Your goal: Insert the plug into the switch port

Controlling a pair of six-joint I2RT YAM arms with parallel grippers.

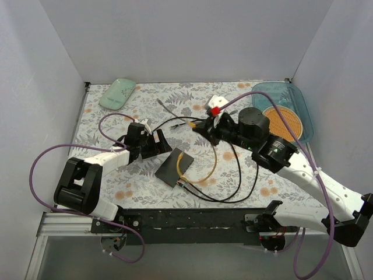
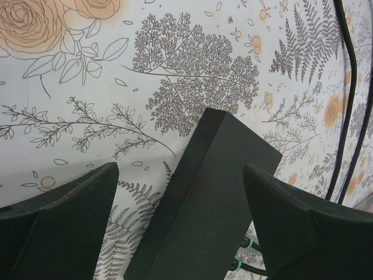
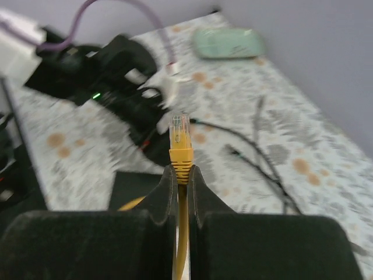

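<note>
Two pincers matter here, so take them from the left. Your left pincer (image 1: 158,144) is spread wide and grips nothing. Its wrist view shows the switch's corner lying between the dark fingers (image 2: 58,227) with a gap showing only on the left, though the lower edge is cut off, so contact there may be hidden from you.

The switch (image 1: 173,167) lies flat on the floral surface (image 1: 186,96), in the middle and toward the near edge, just right of that pincer. Judge it light and hard-shelled. It will probably skid under a push, so brace it across its two long sides, clear of the edge where cables (image 2: 243,266) already enter.

Right of it, the yellow cable (image 1: 213,160) loops up to the plug (image 3: 179,133), which looks raised off the surface and is aimed leftward. Treat the plug as light, rigid plastic with a delicate latch; the cable behind it is springy and will likely tug. The boot just behind the clear head is the place to hold. Your right pincer (image 3: 180,170) is clenched on exactly that boot, jaws nearly together, with the clear tip poking beyond them.
</note>
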